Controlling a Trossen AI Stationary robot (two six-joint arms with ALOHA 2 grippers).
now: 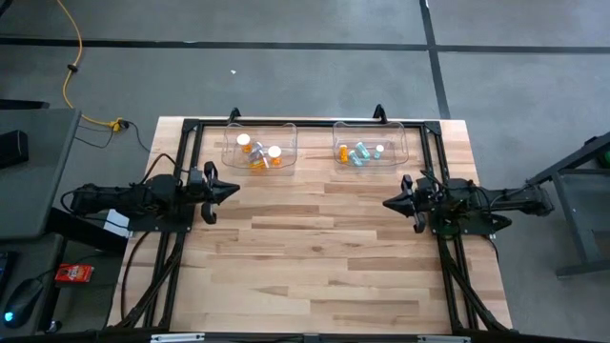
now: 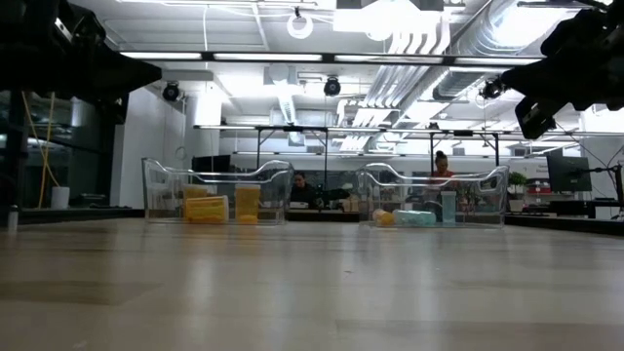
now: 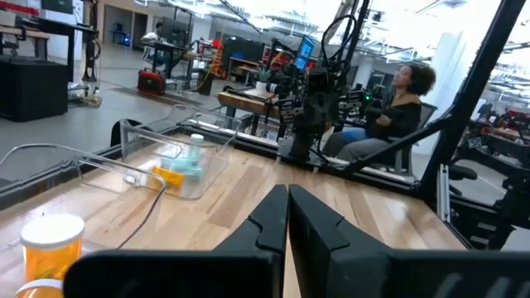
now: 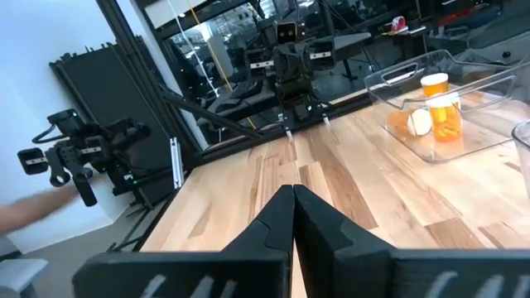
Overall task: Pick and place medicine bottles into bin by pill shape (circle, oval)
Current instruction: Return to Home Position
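Medicine bottles (image 1: pixel 259 154) sit in two clear bins (image 1: pixel 292 143) along the table's (image 1: pixel 315 257) far edge. The left gripper (image 1: pixel 232 191) and right gripper (image 1: pixel 389 202) hover near the table's sides, jaws pressed together, empty.

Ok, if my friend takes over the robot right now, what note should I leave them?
Left claw: shut, empty, raised over the table's left side.
Right claw: shut, empty, raised over the right side.
Bottles: mostly orange bottles in the left clear bin; mostly pale teal bottles in the right clear bin.
Done: no bottle shows outside the bins.
Left: probably nothing to pick; pill shapes cannot be read here.
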